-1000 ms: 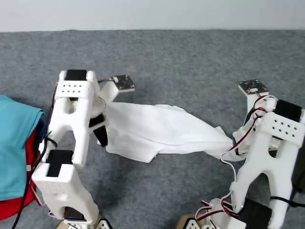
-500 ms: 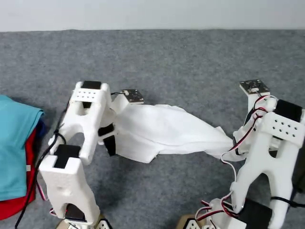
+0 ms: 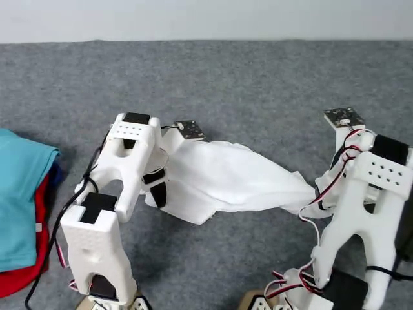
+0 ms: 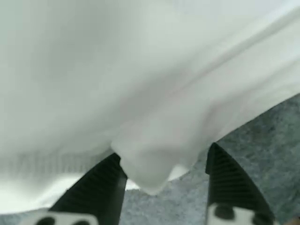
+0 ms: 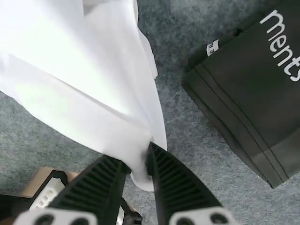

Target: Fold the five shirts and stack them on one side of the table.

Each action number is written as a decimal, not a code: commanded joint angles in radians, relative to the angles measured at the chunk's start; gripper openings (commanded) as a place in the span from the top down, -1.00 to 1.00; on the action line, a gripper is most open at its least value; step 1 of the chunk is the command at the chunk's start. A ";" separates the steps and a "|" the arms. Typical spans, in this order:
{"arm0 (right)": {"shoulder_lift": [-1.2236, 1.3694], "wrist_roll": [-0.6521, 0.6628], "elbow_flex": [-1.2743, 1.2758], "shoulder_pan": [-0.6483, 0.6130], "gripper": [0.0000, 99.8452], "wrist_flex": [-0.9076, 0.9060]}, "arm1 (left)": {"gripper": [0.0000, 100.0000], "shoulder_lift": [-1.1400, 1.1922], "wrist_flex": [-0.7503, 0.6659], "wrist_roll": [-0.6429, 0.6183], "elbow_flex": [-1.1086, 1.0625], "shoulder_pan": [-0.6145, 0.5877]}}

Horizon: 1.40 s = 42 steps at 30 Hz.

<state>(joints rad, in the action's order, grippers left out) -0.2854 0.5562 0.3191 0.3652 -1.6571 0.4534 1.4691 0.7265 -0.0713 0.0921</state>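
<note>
White shirt (image 3: 226, 177): stretched across grey worktop (image 3: 258, 84) between both arms.
Left end effector (image 4: 164, 157): released, cloth bunched between spread fingers.
Right end effector (image 5: 137, 161): clenched on shirt edge.

Wide grey carpeted counter (image 3: 258, 84) stretching right across here, evenly lit, and a plain pale wall (image 3: 206, 19) at the far edge.

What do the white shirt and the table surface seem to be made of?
The white shirt looks like thin, soft knit cloth, perhaps cotton, matte: it sags and creases in soft folds. The table surface looks like grey carpet or felt, matte: its face is speckled and fuzzy.
</note>
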 commanded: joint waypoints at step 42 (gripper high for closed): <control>-0.044 -0.003 -0.256 -0.022 0.98 -0.125 | 0.60 -0.577 0.282 -0.011 -0.200 0.049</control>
<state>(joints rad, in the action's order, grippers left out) -0.2854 0.5562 0.1166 0.3606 -1.7492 -0.1297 1.7238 0.7204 -0.2386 0.1166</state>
